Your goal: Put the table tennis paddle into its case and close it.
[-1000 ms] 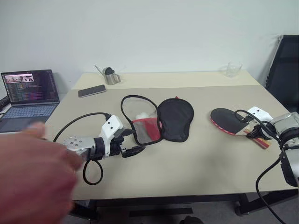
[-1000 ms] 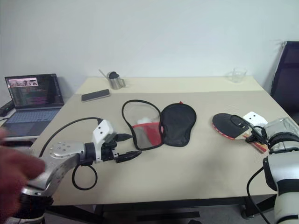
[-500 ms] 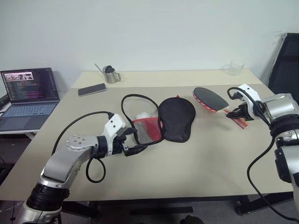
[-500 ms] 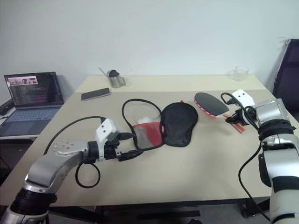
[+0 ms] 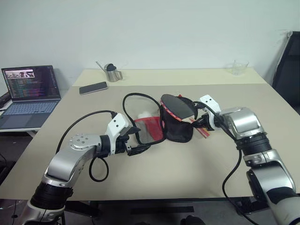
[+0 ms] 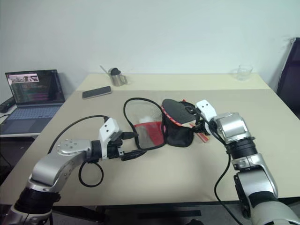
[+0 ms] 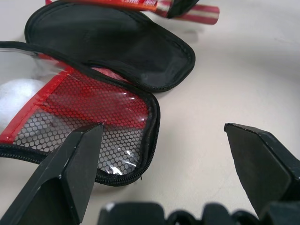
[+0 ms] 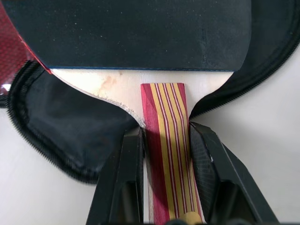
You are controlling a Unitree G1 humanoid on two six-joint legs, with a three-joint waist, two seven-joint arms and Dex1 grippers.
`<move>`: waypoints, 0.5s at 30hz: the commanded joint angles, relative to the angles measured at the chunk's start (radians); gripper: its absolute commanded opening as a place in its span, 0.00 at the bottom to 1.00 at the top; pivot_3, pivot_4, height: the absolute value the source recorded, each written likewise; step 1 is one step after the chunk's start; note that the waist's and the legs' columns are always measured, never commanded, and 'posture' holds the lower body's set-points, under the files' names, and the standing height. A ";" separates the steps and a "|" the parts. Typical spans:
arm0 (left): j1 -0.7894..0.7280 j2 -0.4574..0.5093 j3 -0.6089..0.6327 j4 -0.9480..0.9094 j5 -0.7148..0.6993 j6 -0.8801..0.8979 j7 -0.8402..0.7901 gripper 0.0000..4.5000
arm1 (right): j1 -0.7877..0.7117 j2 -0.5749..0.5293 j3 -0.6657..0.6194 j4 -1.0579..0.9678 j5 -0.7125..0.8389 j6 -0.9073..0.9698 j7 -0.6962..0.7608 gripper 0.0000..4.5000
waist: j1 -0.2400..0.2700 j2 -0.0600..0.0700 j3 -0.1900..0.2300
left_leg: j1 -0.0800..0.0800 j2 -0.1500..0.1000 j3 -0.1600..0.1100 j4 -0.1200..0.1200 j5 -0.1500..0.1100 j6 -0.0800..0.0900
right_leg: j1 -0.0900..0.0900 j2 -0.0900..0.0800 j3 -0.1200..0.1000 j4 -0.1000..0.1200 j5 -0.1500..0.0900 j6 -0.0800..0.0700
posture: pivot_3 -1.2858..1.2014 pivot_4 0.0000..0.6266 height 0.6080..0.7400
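Right end effector point(image 8: 166, 140) clamped on striped handle of black-faced, red-edged wooden paddle point(image 5: 178, 106) above open black-and-red fabric case point(image 5: 176, 123); left end effector point(image 7: 164, 154) wide open, empty; unpinned case might slide away

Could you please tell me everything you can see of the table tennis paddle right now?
The table tennis paddle has a round black rubber face, a red edge and a pale wooden handle striped red and yellow. The right gripper is shut on the handle, one black finger on each side. The paddle hangs tilted over the black half of the open case, which lies flat on the table.
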State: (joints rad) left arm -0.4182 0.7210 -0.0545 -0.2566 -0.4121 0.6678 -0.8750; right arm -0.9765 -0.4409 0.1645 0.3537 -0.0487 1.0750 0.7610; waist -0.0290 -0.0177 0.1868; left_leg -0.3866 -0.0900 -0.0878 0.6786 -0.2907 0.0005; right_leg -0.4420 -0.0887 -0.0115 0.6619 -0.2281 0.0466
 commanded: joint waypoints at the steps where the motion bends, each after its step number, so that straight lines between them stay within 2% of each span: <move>1: 0.007 0.004 0.019 -0.037 -0.002 -0.006 0.008 1.00 | 0.002 0.013 -0.003 -0.001 -0.003 -0.030 -0.064 0.24 | 0.000 0.000 0.000 | 0.000 0.000 0.000 0.000 0.000 0.000 | 0.000 0.000 0.000 0.000 0.000 0.000 | 0.52 0.24 1.00; 11: 0.016 0.008 0.020 -0.046 -0.003 -0.004 0.015 1.00 | 0.006 0.052 -0.056 -0.001 0.067 0.007 -0.119 0.24 | -0.003 0.000 0.000 | 0.002 0.000 0.001 0.000 0.000 0.000 | 0.000 0.000 0.001 0.001 0.000 0.000 | 0.52 0.24 1.00; 12: 0.015 0.009 0.020 -0.044 -0.003 -0.005 0.014 1.00 | 0.004 0.049 -0.063 0.000 0.075 0.013 -0.121 0.40 | -0.003 0.000 0.000 | 0.002 0.000 0.001 0.000 0.000 0.000 | 0.000 0.000 0.001 0.001 0.000 0.000 | 0.52 0.24 1.00; 13: 0.012 0.009 0.018 -0.042 -0.003 -0.005 0.012 1.00 | 0.002 0.048 -0.075 0.003 0.083 0.020 -0.125 0.43 | -0.003 0.000 0.000 | 0.002 0.000 0.001 0.000 0.000 0.000 | 0.000 0.000 0.001 0.001 0.000 0.000 | 0.52 0.24 1.00; 15: 0.008 0.009 0.016 -0.037 -0.001 -0.008 0.009 1.00 | -0.002 0.045 -0.091 0.006 0.099 0.030 -0.132 0.58 | -0.002 0.000 0.000 | 0.002 0.000 0.001 0.000 0.000 0.000 | 0.000 0.000 0.001 0.001 0.000 0.000 | 0.52 0.24 1.00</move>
State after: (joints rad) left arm -0.3981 0.7210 -0.0543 -0.2655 -0.4128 0.6691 -0.8627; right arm -0.9595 -0.3907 0.1090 0.3746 0.0285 1.0976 0.6390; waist -0.0312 -0.0180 0.1866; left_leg -0.3849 -0.0899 -0.0871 0.6783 -0.2907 0.0006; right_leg -0.4415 -0.0883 -0.0108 0.6628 -0.2281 0.0466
